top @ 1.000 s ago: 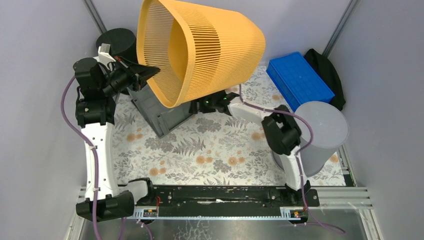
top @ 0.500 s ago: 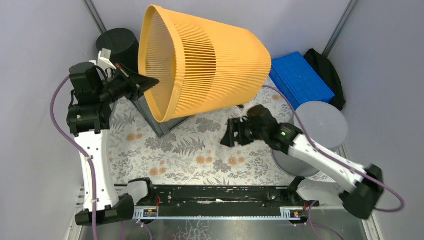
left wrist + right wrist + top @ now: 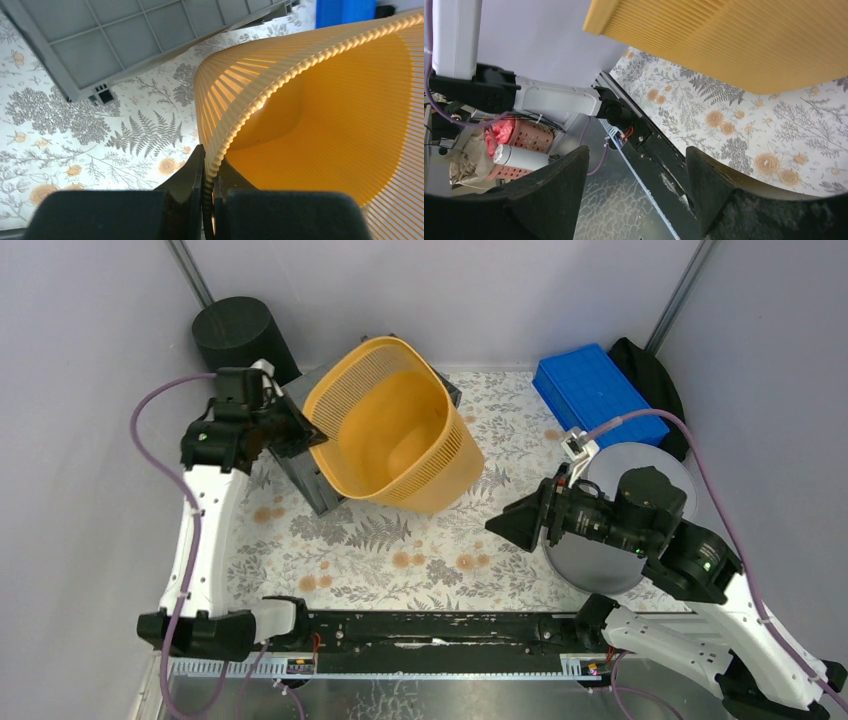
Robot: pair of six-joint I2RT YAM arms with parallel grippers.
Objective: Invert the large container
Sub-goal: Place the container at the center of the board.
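Nearest the bases, the right gripper (image 3: 515,523) hangs over the floral cloth (image 3: 400,550) with its jaws spread wide and nothing between them; its wrist view shows cloth and the ribbed orange wall ahead of it; the round grey bucket (image 3: 650,490) sits just behind that arm. Further in, on the other side, the left gripper (image 3: 300,435) is pressed nearly together on the rim of the orange slatted basket (image 3: 390,440), one finger outside the wall and one inside, as its wrist view shows plainly (image 3: 209,172); the basket lies mouth-up and tilted. The large container (image 3: 305,475) is directly beneath and behind the basket, mostly covered; only its near-left corner and a far-right corner show from above. So its long axis seems to run slantwise, near-left to far-right, though the cover makes that a guess. From the left wrist its square-gridded underside (image 3: 125,35) faces the camera, so it looks tipped or already bottom-up; I cannot tell which. It lies just beside the left gripper, toward the table's middle, and well apart from the right one, so the left arm is much the nearer; yet that arm is occupied with the basket, which probably has to come off first. At the far edge stand a blue tray (image 3: 600,395) and a black cylinder (image 3: 240,330).
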